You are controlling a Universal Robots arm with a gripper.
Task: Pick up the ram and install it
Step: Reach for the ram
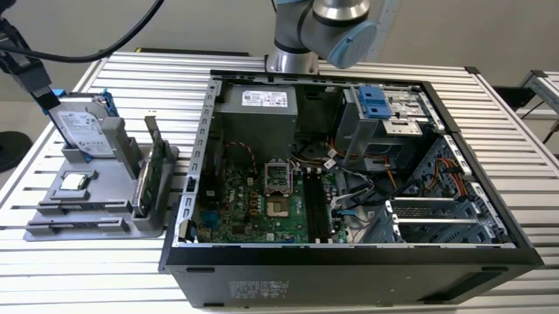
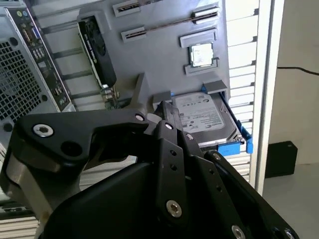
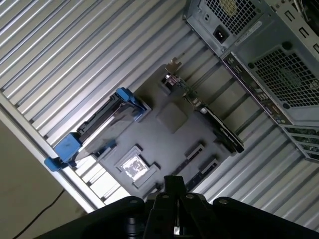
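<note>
My gripper (image 1: pixel 39 91) hangs over the grey parts tray (image 1: pixel 105 226) at the exterior view's left, close above the silver hard drive (image 1: pixel 83 131). In both wrist views its black fingers (image 2: pixel 167 112) (image 3: pixel 172 181) lie together, shut, with nothing showing between them. The ram is hidden or out of view; I can pick out no blue stick. Slotted holders (image 2: pixel 172 25) sit at one end of the tray. The open computer case (image 1: pixel 349 252) lies beside the tray, its green motherboard (image 1: pixel 262 216) and dark memory slots (image 1: pixel 316 206) exposed.
On the tray stand the hard drive in a blue caddy (image 2: pixel 204 117), a green card on edge (image 1: pixel 150 176) (image 3: pixel 207 117), and a small square chip (image 2: pixel 202 55) (image 3: pixel 132 167). The ribbed metal table (image 1: pixel 157 78) ends just beyond the tray. A black cable (image 1: pixel 105 46) hangs overhead.
</note>
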